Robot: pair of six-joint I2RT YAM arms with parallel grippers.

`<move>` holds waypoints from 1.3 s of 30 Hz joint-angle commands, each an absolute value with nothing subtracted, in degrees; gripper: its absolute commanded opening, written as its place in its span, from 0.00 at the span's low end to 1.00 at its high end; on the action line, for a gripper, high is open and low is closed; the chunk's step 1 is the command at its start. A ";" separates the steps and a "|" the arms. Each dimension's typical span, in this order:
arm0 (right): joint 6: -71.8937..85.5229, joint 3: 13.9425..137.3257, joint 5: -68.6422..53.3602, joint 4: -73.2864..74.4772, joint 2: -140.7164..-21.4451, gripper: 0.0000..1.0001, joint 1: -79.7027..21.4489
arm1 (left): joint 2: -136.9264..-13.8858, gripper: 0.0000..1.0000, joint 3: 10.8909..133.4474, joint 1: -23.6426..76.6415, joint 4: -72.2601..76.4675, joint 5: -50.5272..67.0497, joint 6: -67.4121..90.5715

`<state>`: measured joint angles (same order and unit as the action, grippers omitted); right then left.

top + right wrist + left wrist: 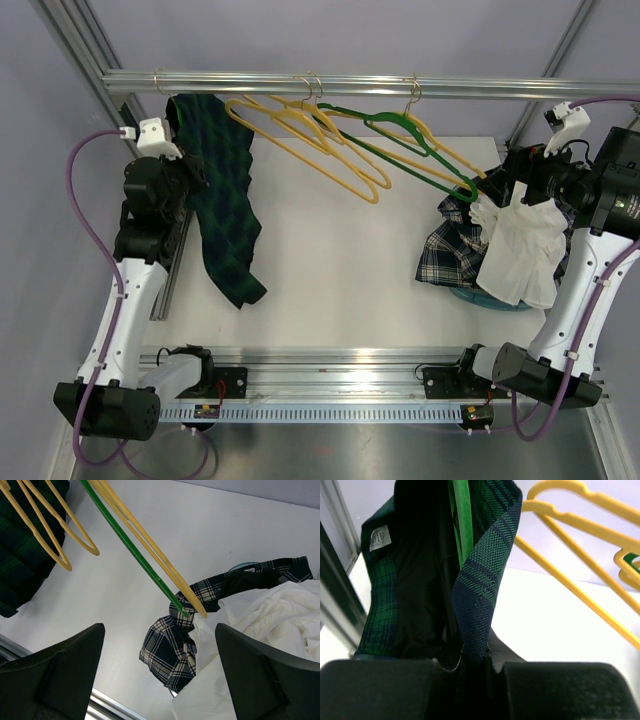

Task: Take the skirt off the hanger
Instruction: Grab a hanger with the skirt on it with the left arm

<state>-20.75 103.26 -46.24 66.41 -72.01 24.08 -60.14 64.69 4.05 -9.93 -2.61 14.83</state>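
The left gripper (472, 667) pinches the skirt (222, 205) to pull it off the green hanger (462, 520); the right gripper (160, 672) waits, spread apart.

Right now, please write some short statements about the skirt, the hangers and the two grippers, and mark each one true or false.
1. The green plaid skirt hangs at the left end of the rail. True.
2. The left gripper is open and away from the skirt. False: its fingers close on the skirt's fabric.
3. The right gripper is open and holds nothing. True.
4. All the hangers are yellow. False: a green hanger hangs among the yellow hangers.
5. A white garment lies at the table's right side. True.
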 commanded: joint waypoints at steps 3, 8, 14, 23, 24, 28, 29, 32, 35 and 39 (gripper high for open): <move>-20.39 103.62 -47.99 66.53 -70.58 0.99 24.26 | -61.08 0.00 79.53 3.87 -6.41 -4.22 11.60; -20.56 103.27 -47.90 66.53 -70.31 0.99 24.26 | -60.74 0.00 79.55 3.87 -6.68 -0.27 12.74; -20.83 103.10 -48.16 66.80 -70.49 0.99 24.26 | -58.45 0.00 76.03 3.87 -1.15 6.85 7.93; -20.92 102.74 -48.34 67.15 -70.58 1.00 24.26 | -58.97 0.00 80.05 0.97 -5.17 7.74 3.18; -21.09 102.74 -48.34 67.24 -70.66 0.99 24.26 | -59.50 0.00 80.94 0.97 -6.75 6.69 2.12; -21.09 102.39 -48.43 67.15 -70.84 1.00 24.17 | -59.41 0.00 81.83 0.97 -8.79 5.54 -1.75; -21.09 102.39 -48.51 66.97 -70.93 1.00 24.17 | -59.33 0.00 82.61 0.97 -9.05 5.62 -2.71; -20.83 102.30 -48.78 66.80 -70.93 0.99 24.17 | -60.11 0.00 85.51 0.97 -12.12 6.07 -2.47; -20.57 102.30 -48.95 66.71 -71.10 1.00 24.26 | -63.10 0.00 92.79 0.97 -18.44 4.49 3.04; -20.57 102.39 -48.96 66.71 -71.02 1.00 24.26 | -64.69 0.00 97.03 0.97 -22.84 4.04 10.10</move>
